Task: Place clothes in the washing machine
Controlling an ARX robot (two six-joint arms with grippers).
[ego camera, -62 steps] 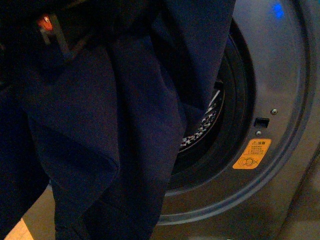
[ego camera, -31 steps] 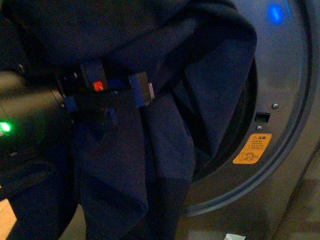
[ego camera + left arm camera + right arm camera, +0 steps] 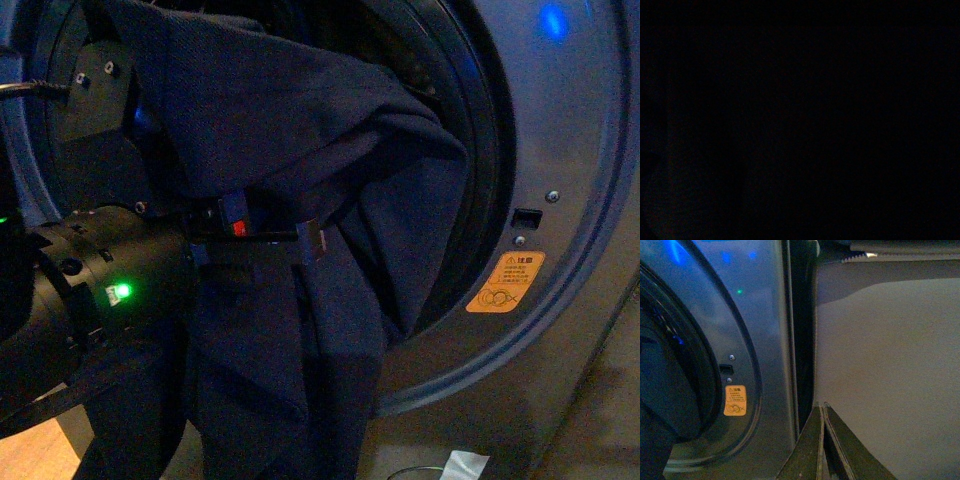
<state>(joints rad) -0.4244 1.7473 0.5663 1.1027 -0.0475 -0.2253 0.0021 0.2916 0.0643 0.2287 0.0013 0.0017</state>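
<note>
The clothes (image 3: 300, 150), 1 dark navy garment, hang draped over the left gripper (image 3: 262, 236) in front of the porthole (image 3: 490, 150) of the washing machine (image 3: 585, 160). The upper folds of the garment cover most of the opening, and its long limp part falls down past the lower rim, outside the drum. The left gripper is wrapped in the fabric, with only a small red spot and blue parts showing, so I cannot tell if its jaws are clenched or released. The black left arm (image 3: 80, 310) carries 1 green lamp (image 3: 120, 291). The left wrist view is dark. In the right wrist view the right gripper (image 3: 821, 409) has its 2 fingers (image 3: 807, 450) pressed together with nothing between them, beside the grey front of the machine. An orange warning sticker (image 3: 505, 281) sits just beside the porthole rim.
</note>
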